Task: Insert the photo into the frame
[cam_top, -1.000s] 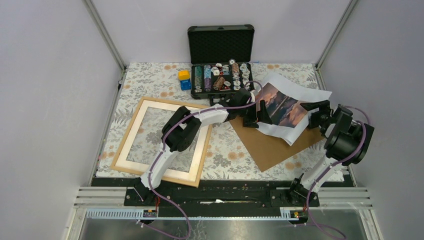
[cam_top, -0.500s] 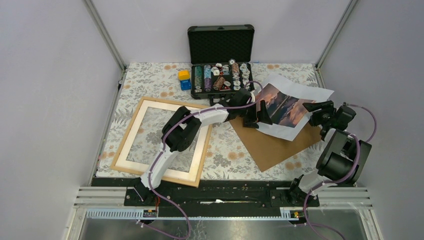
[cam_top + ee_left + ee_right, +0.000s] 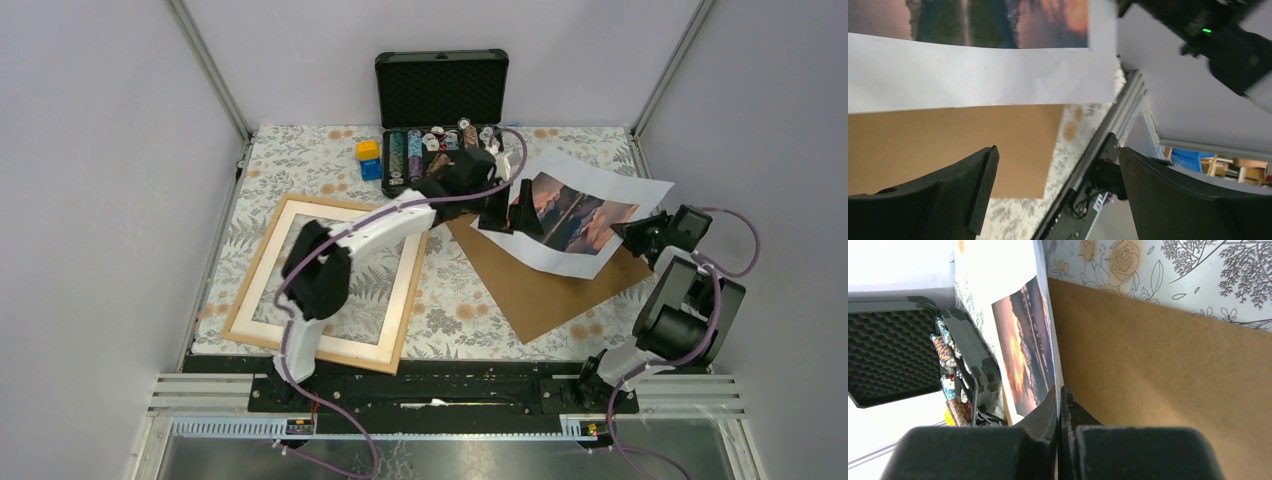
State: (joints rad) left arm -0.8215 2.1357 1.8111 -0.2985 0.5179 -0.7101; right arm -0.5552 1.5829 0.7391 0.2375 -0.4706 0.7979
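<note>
The photo, a sunset print with a wide white border, hangs slightly lifted over the brown hardboard sheet at the right. My right gripper is shut on the photo's right edge; in the right wrist view the white border runs between the closed fingertips. My left gripper stands open at the photo's left edge. In the left wrist view the photo lies beyond the open gripper, with nothing between the fingers. The light wooden frame lies flat at the left.
An open black case with chips and small items stands at the back centre. A yellow and blue block sits left of it. The hardboard lies under the photo on the flowered cloth.
My right gripper has closed on the photo's right edge. The left arm has swung so its gripper sits a little farther back. The photo now hangs flatter.
</note>
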